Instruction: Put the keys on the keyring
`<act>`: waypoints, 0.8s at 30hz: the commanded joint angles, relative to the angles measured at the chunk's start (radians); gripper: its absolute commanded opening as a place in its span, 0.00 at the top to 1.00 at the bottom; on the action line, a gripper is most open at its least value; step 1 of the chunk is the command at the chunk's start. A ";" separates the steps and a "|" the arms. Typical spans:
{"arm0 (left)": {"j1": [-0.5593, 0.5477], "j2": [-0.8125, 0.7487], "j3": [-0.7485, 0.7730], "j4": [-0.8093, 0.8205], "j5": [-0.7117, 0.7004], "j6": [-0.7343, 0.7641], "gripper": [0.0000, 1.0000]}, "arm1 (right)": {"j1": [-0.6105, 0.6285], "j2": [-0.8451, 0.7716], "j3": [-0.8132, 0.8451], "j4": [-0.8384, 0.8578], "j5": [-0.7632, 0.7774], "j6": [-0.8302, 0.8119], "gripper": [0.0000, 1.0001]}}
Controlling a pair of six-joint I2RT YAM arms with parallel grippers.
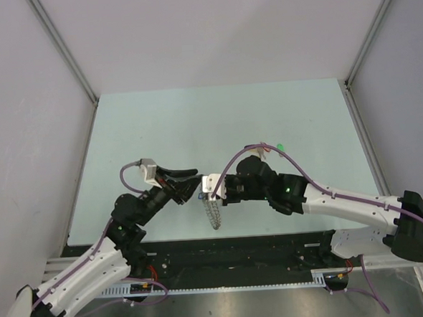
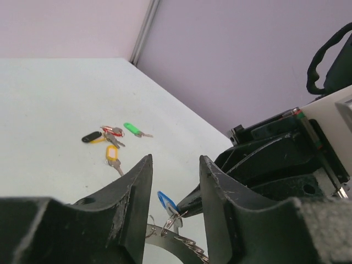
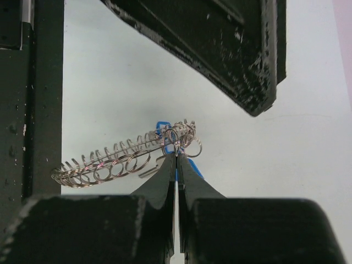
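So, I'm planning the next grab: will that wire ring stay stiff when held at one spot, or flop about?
Probably floppy: the ring hangs down from where the right tool pinches it. It is likely light, since that thin pinch alone seems to carry it. Its open wire loops could snag the blue key.

Bright even light, soft faint shadows, near foreground slightly blurred

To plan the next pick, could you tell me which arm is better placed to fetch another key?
Left, probably: the left gripper is open and empty, with the loose keys ahead in its wrist view. The right gripper is shut on the keyring by the blue key, so it is occupied.
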 commanded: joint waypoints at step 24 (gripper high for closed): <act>0.167 0.362 0.551 -0.979 0.681 0.889 0.53 | 0.004 -0.097 0.022 -0.013 -0.021 -0.064 1.00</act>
